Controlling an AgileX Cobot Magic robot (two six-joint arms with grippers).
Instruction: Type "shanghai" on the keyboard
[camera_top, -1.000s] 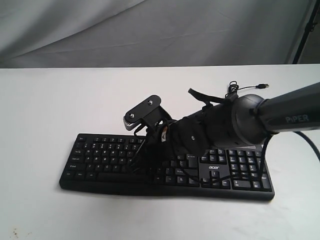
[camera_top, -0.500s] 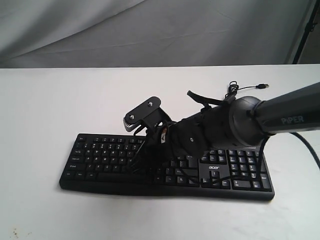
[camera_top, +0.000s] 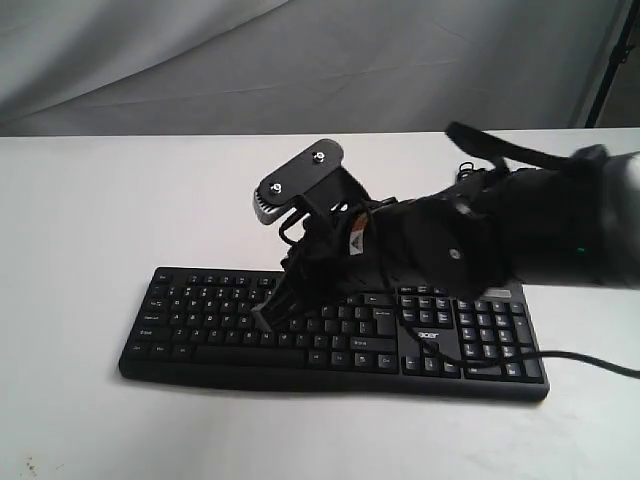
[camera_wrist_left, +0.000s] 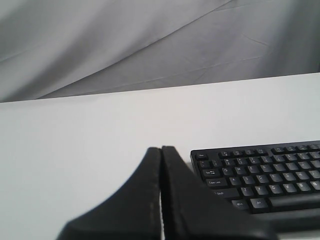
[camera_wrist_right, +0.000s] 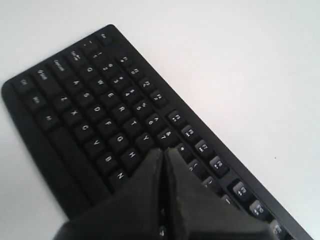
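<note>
The long black keyboard (camera_top: 200, 312) lies across the white table, number pad and "acer" logo on its right. My right gripper (camera_top: 266, 319) reaches over it from the right, shut and empty, with its tip well above the middle letter rows. In the right wrist view the right gripper (camera_wrist_right: 164, 151) points at the keys just beside H on the keyboard (camera_wrist_right: 90, 100); it does not touch them. The left gripper (camera_wrist_left: 161, 149) is shut and empty, off the keyboard's (camera_wrist_left: 265, 175) Esc corner over bare table. It is out of the exterior view.
The right arm's bulky black body (camera_top: 500, 240) hangs over the keyboard's right half and hides the keys beneath it. A black arm cable (camera_top: 590, 362) trails off to the right. A grey cloth (camera_top: 250, 60) hangs behind the table, and a dark stand (camera_top: 610, 60) rises at the back right.
The right arm has swung up and nearer the camera, its wrist camera rising. The shut gripper tip has risen above the letter rows. The keyboard has not moved.
</note>
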